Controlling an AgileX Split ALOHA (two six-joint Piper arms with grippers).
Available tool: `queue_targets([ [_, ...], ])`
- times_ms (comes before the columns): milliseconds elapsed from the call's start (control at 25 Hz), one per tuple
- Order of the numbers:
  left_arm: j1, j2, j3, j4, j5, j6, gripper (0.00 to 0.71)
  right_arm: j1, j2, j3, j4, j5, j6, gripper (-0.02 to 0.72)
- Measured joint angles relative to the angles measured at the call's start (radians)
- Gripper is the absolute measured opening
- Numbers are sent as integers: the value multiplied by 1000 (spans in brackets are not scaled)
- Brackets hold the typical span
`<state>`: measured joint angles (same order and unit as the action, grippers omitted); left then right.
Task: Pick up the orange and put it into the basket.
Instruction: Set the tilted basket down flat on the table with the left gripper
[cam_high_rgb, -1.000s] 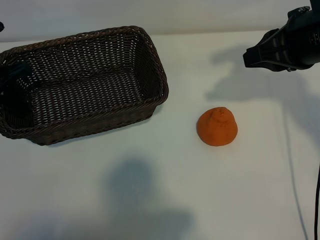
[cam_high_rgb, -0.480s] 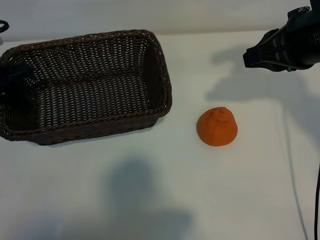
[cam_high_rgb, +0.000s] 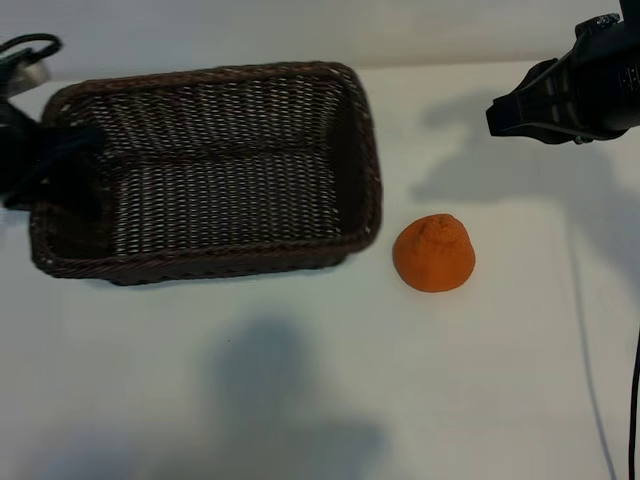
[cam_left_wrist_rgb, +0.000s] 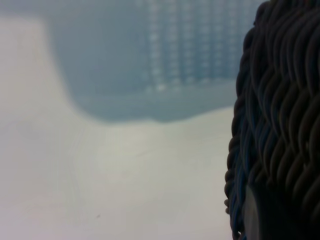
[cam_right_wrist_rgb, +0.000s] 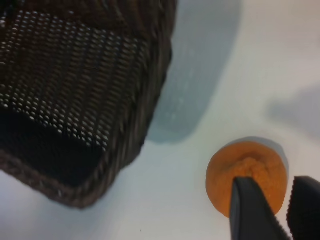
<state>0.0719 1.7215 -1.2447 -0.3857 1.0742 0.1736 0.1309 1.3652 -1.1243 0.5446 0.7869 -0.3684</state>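
exterior view is showing the left claw (cam_high_rgb: 60, 165) clamping the basket (cam_high_rgb: 205, 170) rim, positioning it beside the orange (cam_high_rgb: 434, 253) sitting on the worktop (cam_high_rgb: 400, 380). right claw (cam_right_wrist_rgb: 272, 200) is hovering parted above the fruit; descending and gripping looks next.

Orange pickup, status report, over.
Left gripper clamped on basket end rim. Right gripper open, hovering above table, empty. Orange on table beside basket, untouched. Nothing between them.
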Motion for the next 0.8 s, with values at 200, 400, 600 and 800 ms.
queue_targets([
  [200,-49,59,-76,0,4,-11,151,0,0,0,0,7,0,232],
  [400,-96,123,-121,-2,7,-21,149,0,0,0,0,7,0,232],
  [600,-105,162,-122,1,-6,-23,150,0,0,0,0,8,-1,232],
  [800,-105,162,-127,26,-25,-21,150,0,0,0,0,8,-2,232],
])
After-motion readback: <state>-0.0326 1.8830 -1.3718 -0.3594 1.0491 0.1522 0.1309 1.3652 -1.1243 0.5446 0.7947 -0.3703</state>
